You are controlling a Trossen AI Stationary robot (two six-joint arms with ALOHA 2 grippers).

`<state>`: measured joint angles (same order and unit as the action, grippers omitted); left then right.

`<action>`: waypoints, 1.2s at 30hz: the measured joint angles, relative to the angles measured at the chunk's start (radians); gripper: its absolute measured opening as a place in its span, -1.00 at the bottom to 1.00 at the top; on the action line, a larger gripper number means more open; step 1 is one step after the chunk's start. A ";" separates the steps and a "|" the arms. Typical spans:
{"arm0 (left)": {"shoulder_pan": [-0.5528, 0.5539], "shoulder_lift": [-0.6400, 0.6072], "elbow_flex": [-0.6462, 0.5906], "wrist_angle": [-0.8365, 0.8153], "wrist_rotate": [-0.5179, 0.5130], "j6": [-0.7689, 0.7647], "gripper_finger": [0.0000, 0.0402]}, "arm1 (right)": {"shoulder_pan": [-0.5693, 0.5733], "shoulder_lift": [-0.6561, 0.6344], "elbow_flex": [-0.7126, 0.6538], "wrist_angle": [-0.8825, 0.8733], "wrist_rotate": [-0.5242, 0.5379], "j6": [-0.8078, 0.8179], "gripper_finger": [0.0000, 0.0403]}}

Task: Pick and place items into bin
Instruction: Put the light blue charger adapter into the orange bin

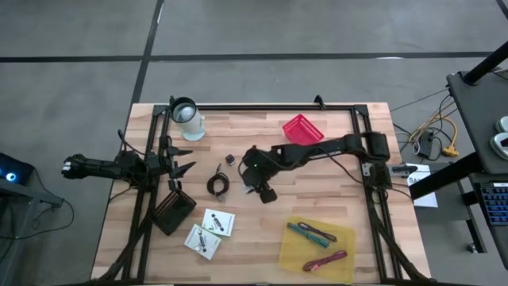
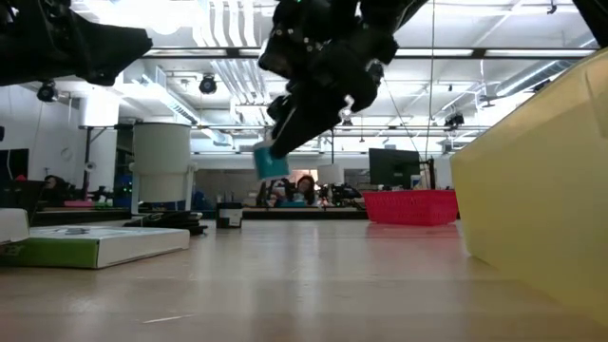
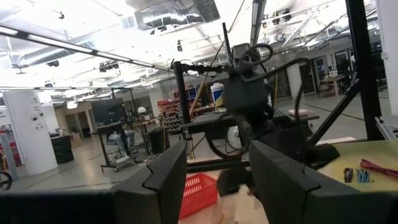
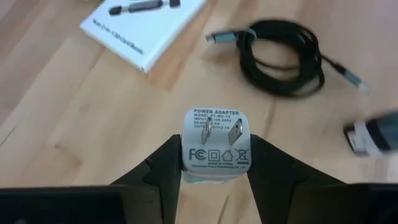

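My right gripper (image 1: 262, 191) hangs over the middle of the table, shut on a small white power adapter (image 4: 216, 140) with two metal prongs. A black cable coil (image 1: 218, 185) lies on the wood just left of it, and also shows in the right wrist view (image 4: 283, 56). Two white square cards (image 1: 218, 222) (image 1: 202, 241) lie flat nearer the front edge. A tiny black piece (image 1: 230, 159) sits beyond the coil. Teal and maroon bundled cables lie in the yellow bin (image 1: 295, 253). My left gripper (image 1: 184, 163) waits open at the table's left side. My right gripper pinches the power adapter by its two opposite side faces (image 4: 186, 152), one finger on each. The fingers come from above, slanting down. The pronged, labelled face (image 4: 216, 134) points back toward the wrist. In the low view the adapter (image 2: 271, 161) hangs clear above the table.
A red mesh basket (image 1: 303, 129) stands at the far middle, and a white cup with a black rim (image 1: 186, 117) at the far left. A dark flat object (image 1: 173, 211) lies by the left frame rail. Bare wood lies around the right gripper.
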<state>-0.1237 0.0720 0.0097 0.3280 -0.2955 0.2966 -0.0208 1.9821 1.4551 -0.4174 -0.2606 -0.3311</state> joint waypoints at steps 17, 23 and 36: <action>0.000 0.001 0.000 -0.003 0.000 0.000 -0.20 | -0.012 -0.215 -0.085 -0.144 0.082 0.108 -0.31; 0.000 0.002 0.000 -0.003 0.000 0.000 -0.20 | -0.020 -0.358 -0.228 -0.139 0.208 0.170 -0.31; 0.000 0.001 0.000 -0.002 0.000 0.000 -0.20 | -0.140 -0.704 -0.581 0.057 0.395 0.279 -0.31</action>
<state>-0.1238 0.0731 0.0097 0.3263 -0.2955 0.2962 -0.1610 1.2786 0.8739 -0.3603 0.1340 -0.0518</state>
